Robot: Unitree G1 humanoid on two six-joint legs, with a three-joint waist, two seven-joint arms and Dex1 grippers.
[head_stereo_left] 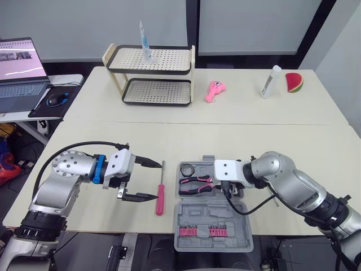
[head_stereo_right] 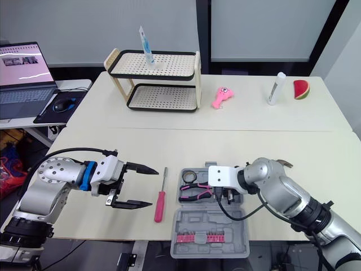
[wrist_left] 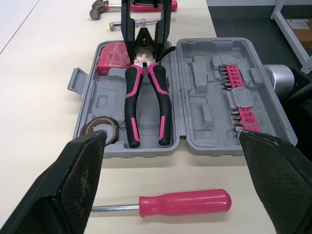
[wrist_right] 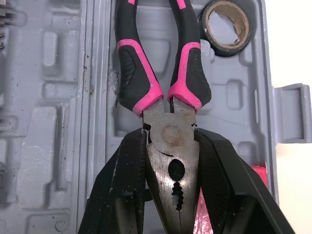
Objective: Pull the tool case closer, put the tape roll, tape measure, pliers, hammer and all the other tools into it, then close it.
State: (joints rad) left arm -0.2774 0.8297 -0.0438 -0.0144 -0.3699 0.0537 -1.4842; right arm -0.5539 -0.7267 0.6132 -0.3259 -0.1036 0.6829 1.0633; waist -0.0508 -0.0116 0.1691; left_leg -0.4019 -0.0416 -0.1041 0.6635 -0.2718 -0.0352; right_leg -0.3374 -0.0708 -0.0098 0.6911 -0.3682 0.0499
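A: Where's the case?

B: The case lies open and flat on the table near its front edge, between the two grippers. Bits are clipped in the nearer half.

A: And the right gripper?

B: The right gripper is clamped on the metal head of the pliers, whose pink handles lie in the farther half. The tape roll sits in that half's corner by the handle ends, the tape measure by the head.

A: The left one?

B: The left gripper is spread wide beside the screwdriver, which lies on the table just left of the case. A hammer lies on the table on the case's other side
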